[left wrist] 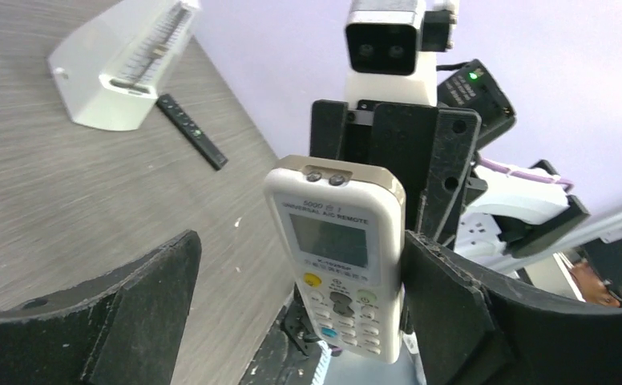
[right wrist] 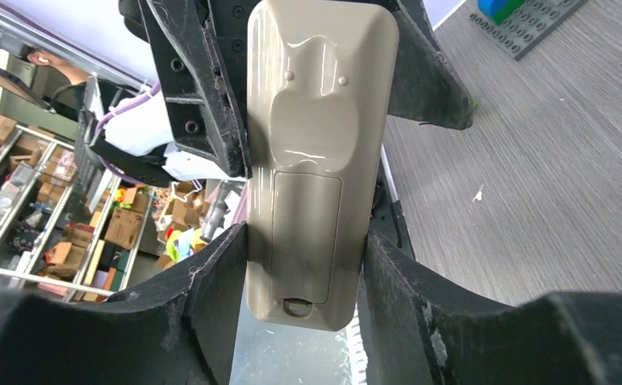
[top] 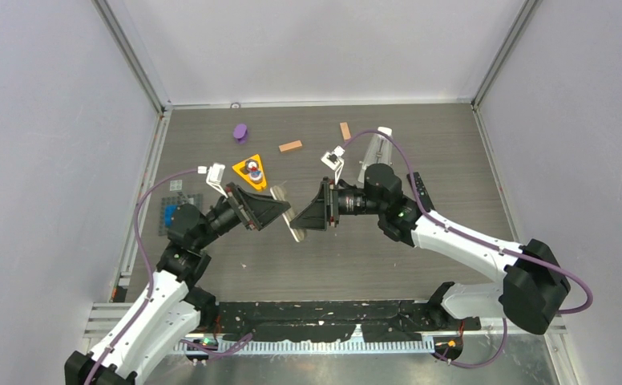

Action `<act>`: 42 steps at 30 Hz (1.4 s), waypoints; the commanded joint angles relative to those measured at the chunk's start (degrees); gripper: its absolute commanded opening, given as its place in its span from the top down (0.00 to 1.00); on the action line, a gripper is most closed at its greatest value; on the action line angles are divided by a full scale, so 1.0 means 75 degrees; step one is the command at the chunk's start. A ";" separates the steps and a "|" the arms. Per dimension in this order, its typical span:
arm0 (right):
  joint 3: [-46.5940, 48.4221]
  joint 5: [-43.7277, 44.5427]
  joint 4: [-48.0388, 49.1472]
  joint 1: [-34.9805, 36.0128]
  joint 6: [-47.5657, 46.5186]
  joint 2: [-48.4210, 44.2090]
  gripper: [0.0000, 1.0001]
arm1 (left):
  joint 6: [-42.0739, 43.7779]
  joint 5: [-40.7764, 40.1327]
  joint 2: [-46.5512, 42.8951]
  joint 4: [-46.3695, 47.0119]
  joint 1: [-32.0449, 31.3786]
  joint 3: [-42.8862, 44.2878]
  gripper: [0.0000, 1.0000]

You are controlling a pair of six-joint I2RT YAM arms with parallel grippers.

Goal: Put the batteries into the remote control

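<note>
I see the remote control point(top: 295, 226) held up off the table point(top: 356, 257), on the near side of the yellow triangular tray point(top: 260, 182) and a little to its right, caught between the two arms. My right gripper point(right wrist: 306, 233) is clamped on it, with both black fingers point(right wrist: 212, 297) pressing against the remote's long sides. From that wrist I look at the beige back, and the battery cover point(right wrist: 308, 265) is closed.

My left gripper point(left wrist: 300, 237) stands spread wide around the same remote from the other side, facing its screen and buttons. One finger sits right at the remote's edge and the other stands clear with a gap, so it holds nothing.

On the tray lie small dark and red pieces point(top: 252, 168), too small for me to name. Beyond the tray and to its right lie two orange-brown blocks point(top: 290, 146), apart from each other. A purple object point(top: 240, 131) sits just beyond the tray. A grey studded plate point(top: 171, 215) lies to the tray's left, nearer the arm bases.
</note>
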 commanded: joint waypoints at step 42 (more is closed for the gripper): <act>0.0912 1.0856 -0.8836 -0.0430 -0.1028 -0.6054 0.15 | -0.1065 -0.5346 0.7374 -0.4963 -0.3884 0.7010 1.00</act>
